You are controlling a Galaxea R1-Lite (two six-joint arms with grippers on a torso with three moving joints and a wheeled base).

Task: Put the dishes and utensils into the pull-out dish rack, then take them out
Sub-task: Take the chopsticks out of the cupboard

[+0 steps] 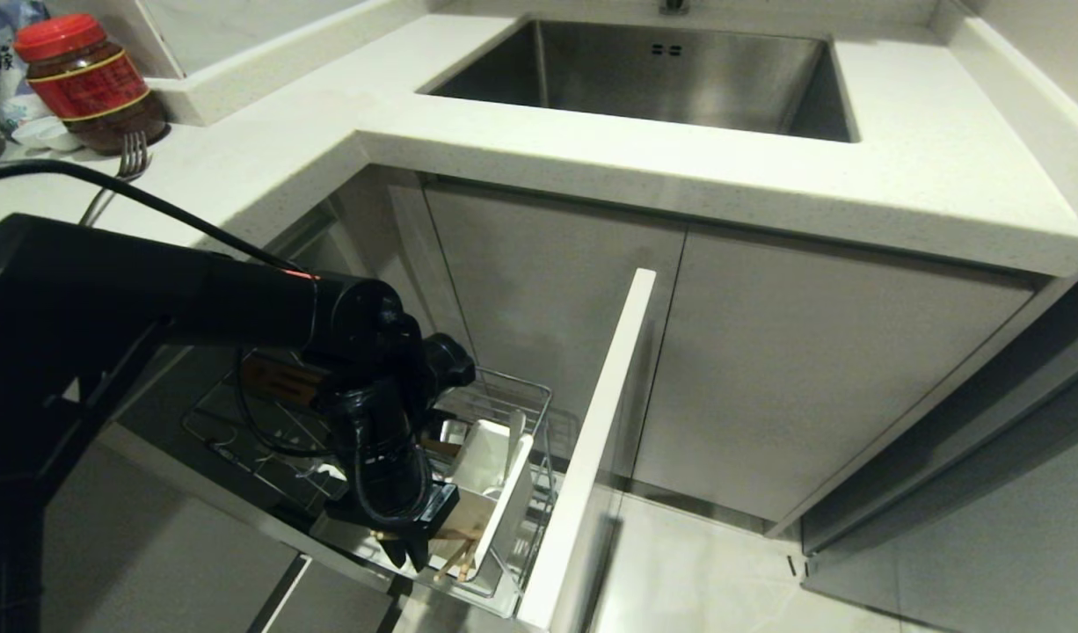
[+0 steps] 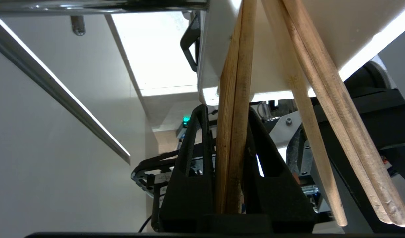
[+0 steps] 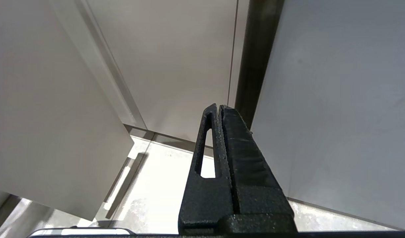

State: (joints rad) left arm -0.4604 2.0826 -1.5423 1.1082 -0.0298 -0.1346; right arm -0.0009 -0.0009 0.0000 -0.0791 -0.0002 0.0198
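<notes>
Left gripper (image 2: pixel 234 132) down inside the pull-out dish rack (image 1: pixel 504 396), at its front corner, fingers narrowed onto a pair of light wooden chopsticks (image 2: pixel 234 109) pinched side by side between the two black pads. Held pair running straight up out of the jaws and against the white utensil cup (image 2: pixel 321 29) just beyond the fingertips. Beside the gripper, more wooden sticks (image 2: pixel 324 109) leaning slantwise out of the same cup, not touched by the fingers; how many, hard to say. From the head view, left arm (image 1: pixel 196 299) reaching across and down over the chrome wire basket, wrist pointing downward, stick ends (image 1: pixel 458 556) poking out pale below the gripper (image 1: pixel 411 554). White front panel (image 1: pixel 596 440) of the rack standing just beside the hand, drawn well out from the grey cabinet doors (image 1: pixel 768 369). Far from the hand, up on the white countertop (image 1: pixel 592 149), a silver fork (image 1: pixel 121 171) lying next to a red-lidded jar (image 1: pixel 91 83); steel sink (image 1: pixel 662 75) set into the counter farther along. Plate and bowl not made out in any view. Right gripper (image 3: pixel 219 112) hanging apart from all of it, fingers pressed together on nothing, facing plain cabinet fronts and pale floor (image 3: pixel 163 185).
</notes>
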